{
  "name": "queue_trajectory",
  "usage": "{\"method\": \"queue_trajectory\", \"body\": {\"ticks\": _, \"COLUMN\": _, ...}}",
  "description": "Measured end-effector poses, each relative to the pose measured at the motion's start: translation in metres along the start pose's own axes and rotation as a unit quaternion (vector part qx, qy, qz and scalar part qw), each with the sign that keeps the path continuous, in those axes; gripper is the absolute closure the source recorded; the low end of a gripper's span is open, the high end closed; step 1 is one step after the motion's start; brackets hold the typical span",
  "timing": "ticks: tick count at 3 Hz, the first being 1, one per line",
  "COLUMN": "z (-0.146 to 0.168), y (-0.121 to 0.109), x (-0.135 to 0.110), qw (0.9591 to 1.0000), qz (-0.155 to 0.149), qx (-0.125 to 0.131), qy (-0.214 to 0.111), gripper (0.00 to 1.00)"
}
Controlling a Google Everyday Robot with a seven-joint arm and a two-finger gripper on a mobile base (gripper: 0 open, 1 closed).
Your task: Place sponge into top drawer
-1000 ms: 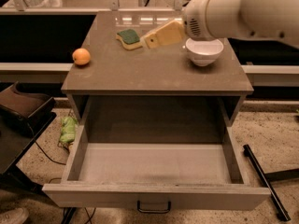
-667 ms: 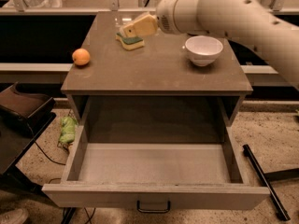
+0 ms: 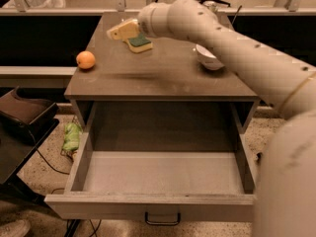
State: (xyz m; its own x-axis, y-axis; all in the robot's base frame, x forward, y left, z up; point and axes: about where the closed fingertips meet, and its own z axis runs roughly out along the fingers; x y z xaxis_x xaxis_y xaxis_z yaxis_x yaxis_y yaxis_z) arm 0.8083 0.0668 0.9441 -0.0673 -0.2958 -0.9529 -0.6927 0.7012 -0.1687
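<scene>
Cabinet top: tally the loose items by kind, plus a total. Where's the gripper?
Sponge: 1
Orange fruit: 1
White bowl: 1, partly hidden behind the arm
Total: 3
Gripper: at the back of the cabinet top, right by the sponge's left end; not counted.

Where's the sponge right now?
In the camera view, the sponge lies far back on the cabinet top, left of centre, with the gripper right beside it.
</scene>
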Motion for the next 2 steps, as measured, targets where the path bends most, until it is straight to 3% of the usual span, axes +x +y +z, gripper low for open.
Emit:
{"method": "queue_trajectory", "body": {"ticks": 1, "z": 0.058, "y": 0.000, "x": 0.036, "qw": 0.9992, "qz": 0.020, "qx": -0.008, "qy": 0.033, "gripper": 0.00}}
{"method": "queue_trajectory", "body": {"ticks": 2, "z": 0.081, "y": 0.003, "x": 0.062, "qw": 0.9976, "qz": 0.038, "qx": -0.013, "qy": 0.057, "gripper": 0.00}}
